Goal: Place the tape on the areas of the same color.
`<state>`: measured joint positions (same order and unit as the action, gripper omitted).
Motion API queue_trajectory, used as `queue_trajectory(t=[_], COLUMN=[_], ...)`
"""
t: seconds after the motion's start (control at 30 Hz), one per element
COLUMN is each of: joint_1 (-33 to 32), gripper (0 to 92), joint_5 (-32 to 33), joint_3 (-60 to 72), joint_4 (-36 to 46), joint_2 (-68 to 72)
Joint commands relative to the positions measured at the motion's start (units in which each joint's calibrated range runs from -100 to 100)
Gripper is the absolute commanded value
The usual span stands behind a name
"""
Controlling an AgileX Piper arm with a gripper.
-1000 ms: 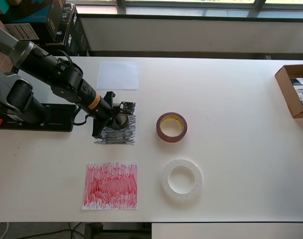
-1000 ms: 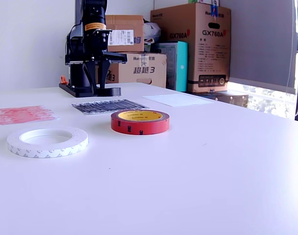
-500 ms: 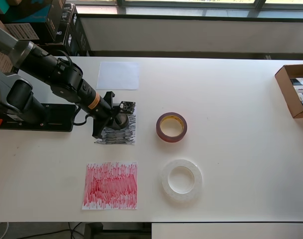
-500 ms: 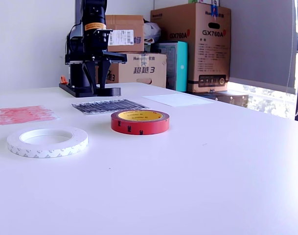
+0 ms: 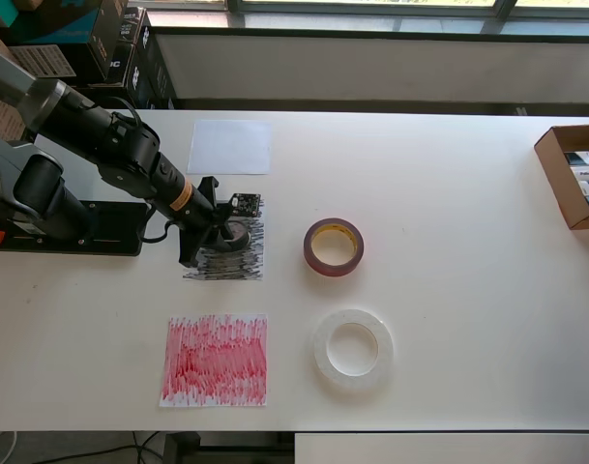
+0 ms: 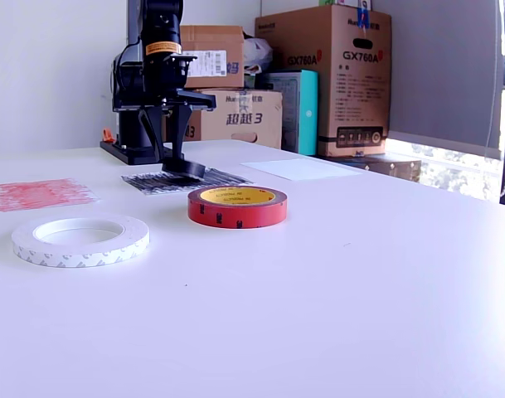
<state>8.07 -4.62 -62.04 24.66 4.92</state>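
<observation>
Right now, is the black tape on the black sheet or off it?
On it. The black tape is tilted on the black sheet in the exterior view, with the hand just above it.

Bright daylight washes the white tabletop (image 5: pixel 449 193) evenly, shadows faint. In the exterior view the window (image 6: pixel 451 170) at 3 o'clock glares; the near tabletop blurs.

white table (image 5: pixel 449 319) | stacked cardboard boxes (image 6: pixel 335 79) | window (image 6: pixel 463 170) daylight
</observation>
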Motion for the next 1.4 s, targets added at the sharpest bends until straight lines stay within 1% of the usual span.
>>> queue_trajectory(t=[0.0, 0.1, 0.47, 0.63, 0.9, 1.0, 1.1, 1.37], joint_1=[-0.4, -0.4, -0.4, -0.3, 1.9, 3.7, 5.2, 9.9], gripper=[34.3, 36.2, 35.7, 35.7, 35.7, 35.7, 35.7, 35.7], joint_5=[0.0, 0.0, 0.1, 0.6, 0.7, 1.0, 3.2, 6.7], joint_3=[0.4, 0.3, 1.7, 3.3, 6.5, 10.5, 17.3, 39.8], joint_4=[0.4, 0.3, 0.3, 0.9, 1.3, 4.8, 10.2, 20.9], joint_2=[0.0, 0.0, -0.7, -5.2, -14.2, -14.8, -12.9, 2.4])
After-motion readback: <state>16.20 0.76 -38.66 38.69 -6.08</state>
